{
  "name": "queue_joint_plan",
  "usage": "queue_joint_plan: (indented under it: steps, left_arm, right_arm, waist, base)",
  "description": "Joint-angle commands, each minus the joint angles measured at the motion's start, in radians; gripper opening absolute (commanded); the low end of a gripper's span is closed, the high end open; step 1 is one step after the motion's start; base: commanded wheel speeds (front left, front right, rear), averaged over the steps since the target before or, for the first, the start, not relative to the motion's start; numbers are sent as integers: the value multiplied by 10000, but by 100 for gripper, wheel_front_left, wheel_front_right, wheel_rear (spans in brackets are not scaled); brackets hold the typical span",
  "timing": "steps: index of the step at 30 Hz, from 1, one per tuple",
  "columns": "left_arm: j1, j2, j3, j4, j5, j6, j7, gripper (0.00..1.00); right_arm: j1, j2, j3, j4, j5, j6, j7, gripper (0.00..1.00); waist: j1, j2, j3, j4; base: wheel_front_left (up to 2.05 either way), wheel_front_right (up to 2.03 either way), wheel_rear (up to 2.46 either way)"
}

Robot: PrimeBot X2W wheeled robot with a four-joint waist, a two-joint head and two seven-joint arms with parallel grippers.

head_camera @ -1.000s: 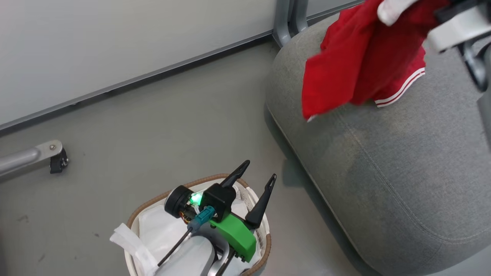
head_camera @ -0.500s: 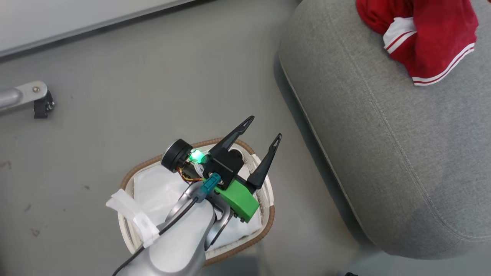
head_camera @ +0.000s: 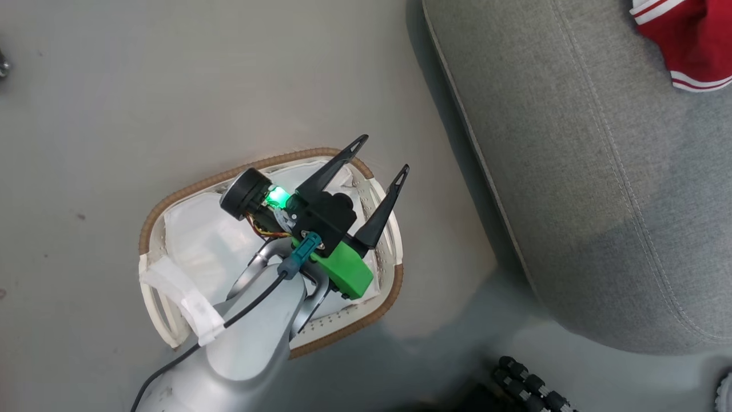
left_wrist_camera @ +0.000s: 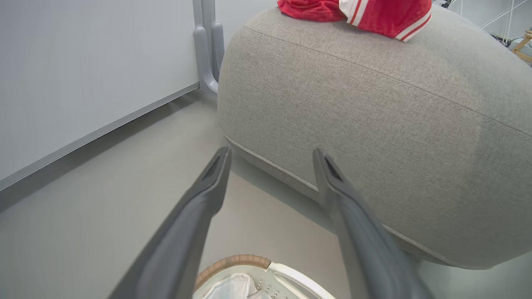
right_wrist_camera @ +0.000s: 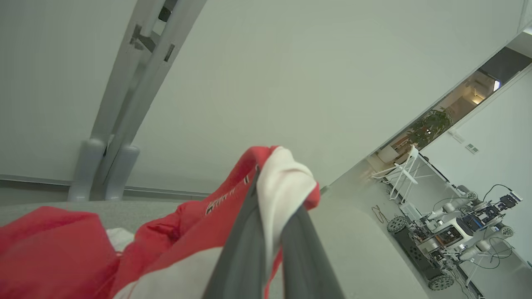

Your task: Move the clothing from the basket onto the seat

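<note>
Your right tool (right_wrist_camera: 277, 195) clamps the red clothing (right_wrist_camera: 54, 245) to lay it on the seat (head_camera: 572, 143); your left tool (head_camera: 384, 153), jaws apart, hovers over the basket (head_camera: 189, 191), ready.

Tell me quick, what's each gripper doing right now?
The left gripper is open and empty, over the basket.
The right gripper is shut on the clothing.

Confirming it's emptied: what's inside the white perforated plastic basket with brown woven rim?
Inside the basket, crumpled white liner cloth shows, nothing red. The open left gripper and its pale forearm cover the middle and right side, so that part is unseen.
</note>
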Motion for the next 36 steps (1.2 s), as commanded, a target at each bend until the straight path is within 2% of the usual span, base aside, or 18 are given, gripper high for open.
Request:
queue_joint_plan:
  steps: [1, 7, 12, 13, 14, 15, 16, 28, 29, 30, 36]
  left_arm:
    - [-185, 137, 56, -41, 92, 23, -3, 100]
    - [-128, 257, 123, -75, 75, 78, -3, 100]
    - [-23, 363, 208, -106, -9, 143, -3, 100]
    - [9, 374, 222, -107, -31, 140, -3, 100]
    - [38, 382, 234, -111, -42, 152, -3, 100]
    - [81, 389, 251, -112, -65, 162, -3, 100]
    - [112, 390, 260, -113, -81, 163, -3, 100]
    - [604, 46, 600, -435, -515, 209, -3, 100]
    - [682, 9, 647, -468, -570, 201, -3, 100]
    - [1106, -157, 1032, -657, -861, 194, -3, 100]
    - [1631, -300, 1541, -788, -1114, 230, -3, 100]
  right_arm:
    - [383, 284, -125, -142, -49, -14, -47, 0]
    - [1989, 1290, -308, -845, 87, -14, -51, 0]
    - [2947, 1832, -138, -1404, 213, -14, -53, 0]
    - [3098, 1900, -78, -1588, 252, -14, -54, 20]
    - [3226, 1976, -51, -1713, 306, -14, -54, 45]
    - [3373, 2060, -18, -1859, 355, -14, -54, 87]
    - [3493, 2109, 20, -1964, 392, -14, -54, 100]
    - [5190, 2383, 32, -3218, 724, -14, -55, 100]
    - [5379, 2388, 36, -3303, 754, -14, -55, 100]
    - [6008, 2440, 30, -3667, 761, -14, -56, 100]
    - [6392, 2479, 63, -3817, 864, -14, -56, 100]
  waist:
    - [-3, -1, 525, -258]
    - [-3, -1, 572, -364]
    - [-3, -1, 517, -447]
    - [-3, -1, 492, -463]
    - [-3, -1, 464, -473]
    - [-3, -1, 422, -484]
    - [-3, -1, 384, -485]
    - [-3, -1, -942, -184]
    - [-3, -1, -1123, -125]
    - [-3, -1, -2023, 126]
    - [-3, -1, -3043, 580]
  base:
    - [0, 0, 0]
    - [0, 0, 0]
    - [0, 0, 0]
    - [0, 0, 0]
    - [0, 0, 0]
    - [0, 0, 0]
    - [0, 0, 0]
    - [0, 0, 0]
    - [0, 0, 0]
    - [0, 0, 0]
    - [0, 0, 0]
